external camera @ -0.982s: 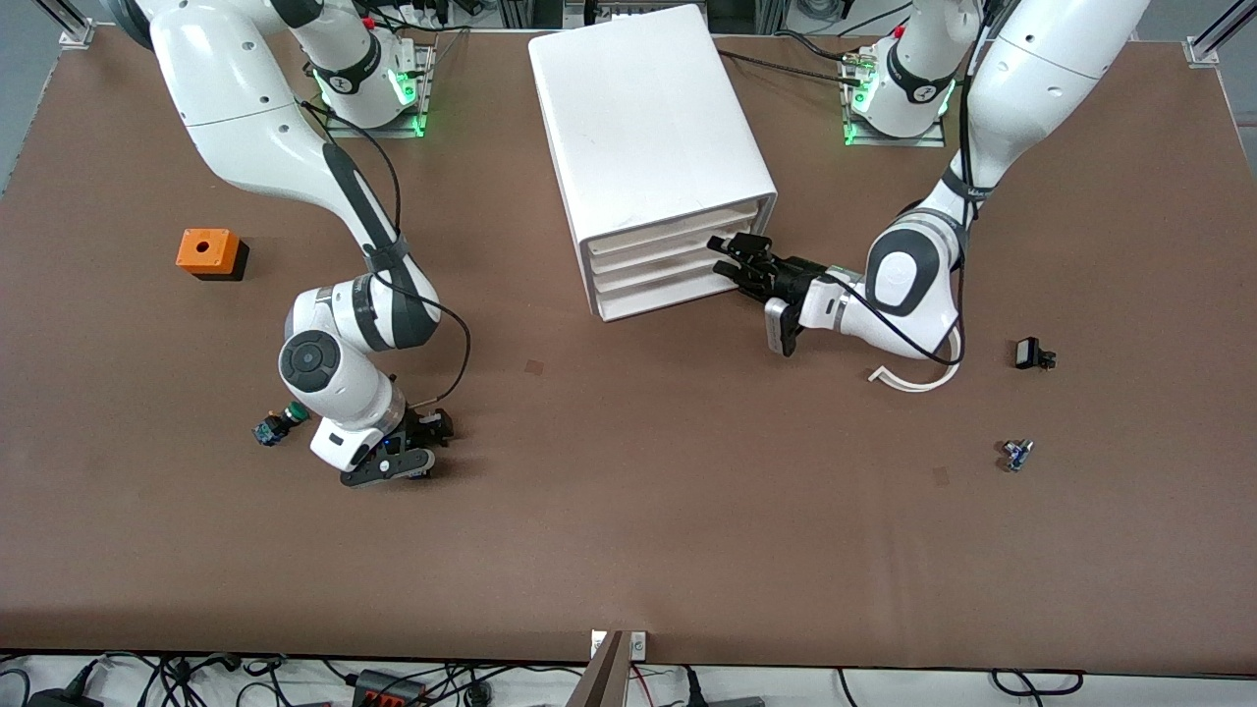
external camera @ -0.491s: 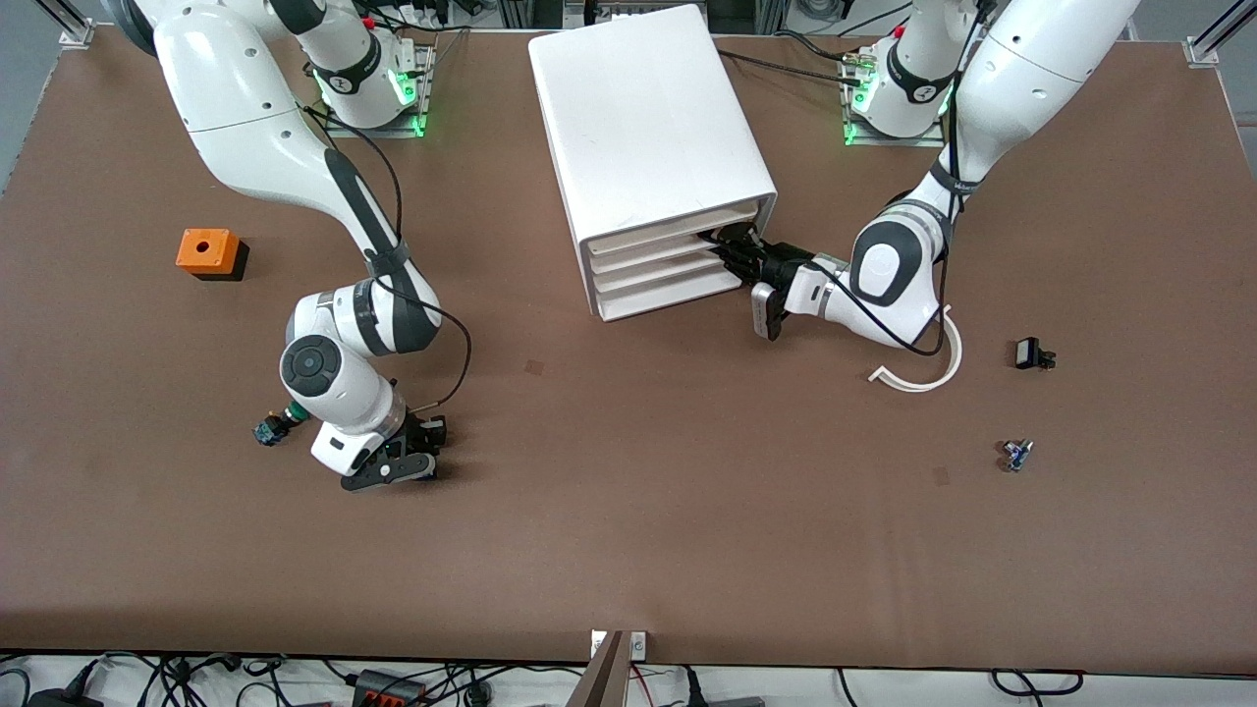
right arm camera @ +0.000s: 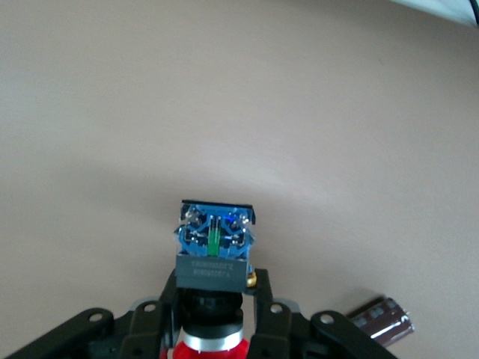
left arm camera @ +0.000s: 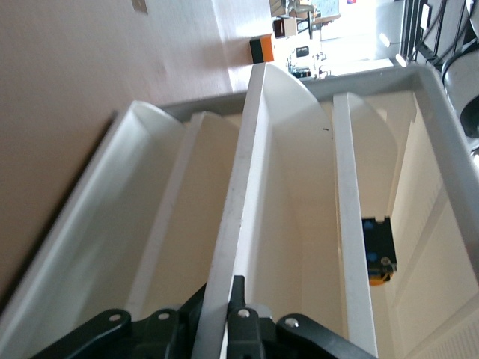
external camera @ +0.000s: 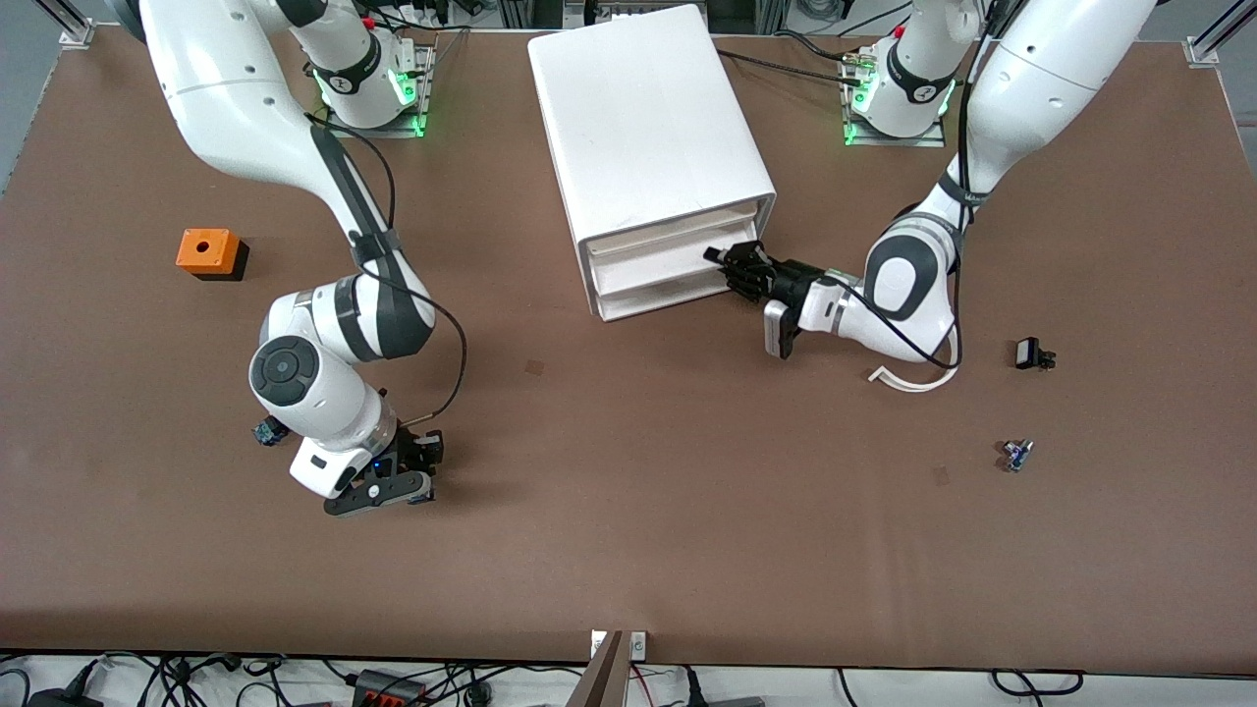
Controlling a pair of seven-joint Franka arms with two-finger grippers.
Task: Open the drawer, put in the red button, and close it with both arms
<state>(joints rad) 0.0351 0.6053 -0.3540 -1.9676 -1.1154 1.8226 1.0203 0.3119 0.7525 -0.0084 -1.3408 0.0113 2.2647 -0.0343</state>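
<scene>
The drawer [external camera: 656,261], second from the top in the white cabinet [external camera: 638,108], stands pulled out a little past the others. My left gripper [external camera: 732,263] is shut on the drawer's front lip at the end toward the left arm. The left wrist view shows the lip [left arm camera: 236,217] clamped between the black fingers of that gripper [left arm camera: 223,303]. My right gripper [external camera: 424,454] is low over the table and shut on the red button. In the right wrist view the gripper [right arm camera: 214,299] holds the button's black neck, with its red cap [right arm camera: 206,350] toward the palm and its blue-grey body [right arm camera: 215,250] pointing out.
The green-capped button [external camera: 267,430] lies partly hidden beside the right arm's wrist. An orange box [external camera: 208,250] sits toward the right arm's end. A white curved strip [external camera: 918,380], a black part [external camera: 1031,353] and a small blue part [external camera: 1016,454] lie toward the left arm's end. A brown cylinder [right arm camera: 382,318] lies near the right gripper.
My left gripper went in to the drawer front, shut on its lip and drew the drawer out a little. My right arm shifted slightly toward the front camera with the red button.
</scene>
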